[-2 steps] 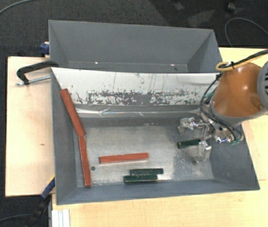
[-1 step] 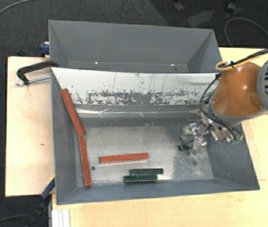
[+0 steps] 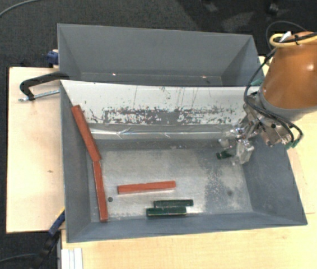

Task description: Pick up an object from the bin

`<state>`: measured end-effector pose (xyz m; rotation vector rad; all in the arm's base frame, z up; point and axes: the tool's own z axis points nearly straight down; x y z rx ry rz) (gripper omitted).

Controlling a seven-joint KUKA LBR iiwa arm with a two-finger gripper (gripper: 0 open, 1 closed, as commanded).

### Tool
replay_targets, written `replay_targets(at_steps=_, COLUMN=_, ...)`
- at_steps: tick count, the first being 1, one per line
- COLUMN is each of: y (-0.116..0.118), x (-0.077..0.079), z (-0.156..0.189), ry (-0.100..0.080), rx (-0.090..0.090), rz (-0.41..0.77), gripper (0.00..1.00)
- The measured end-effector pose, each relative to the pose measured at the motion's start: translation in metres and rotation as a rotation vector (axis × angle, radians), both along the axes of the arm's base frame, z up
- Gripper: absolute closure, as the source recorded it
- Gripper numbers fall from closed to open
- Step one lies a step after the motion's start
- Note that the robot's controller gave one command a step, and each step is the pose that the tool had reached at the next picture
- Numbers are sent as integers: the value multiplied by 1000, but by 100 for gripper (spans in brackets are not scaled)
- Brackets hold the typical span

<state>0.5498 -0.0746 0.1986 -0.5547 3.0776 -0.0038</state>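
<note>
Gripper: the gripper [image 3: 236, 148] hung low at the right rear of the grey metal bin [image 3: 270, 198]; whether it was open or closed could not be told.
Nearest thing: small dark bit [image 3: 221, 155], just beside it (kind unclear).
Elsewhere: flat orange-red bar [image 3: 146, 188] and dark green bars [image 3: 169, 207] at front-left, well apart from the gripper.

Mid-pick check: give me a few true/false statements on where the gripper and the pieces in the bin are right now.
1. The gripper hangs over the right side of the bin. True.
2. The red bar lies right under the gripper. False: it lies left of centre, far from it.
3. The green block lies by the front wall. True.
4. The green block rests on the red bar. False: it lies apart, in front of it.
5. Red sticks run along the left wall. True.
</note>
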Motion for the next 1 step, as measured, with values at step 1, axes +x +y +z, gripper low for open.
replay_targets(at_steps=1, y=55, x=26, z=81, ry=-3, rx=4, rz=-49, gripper=100)
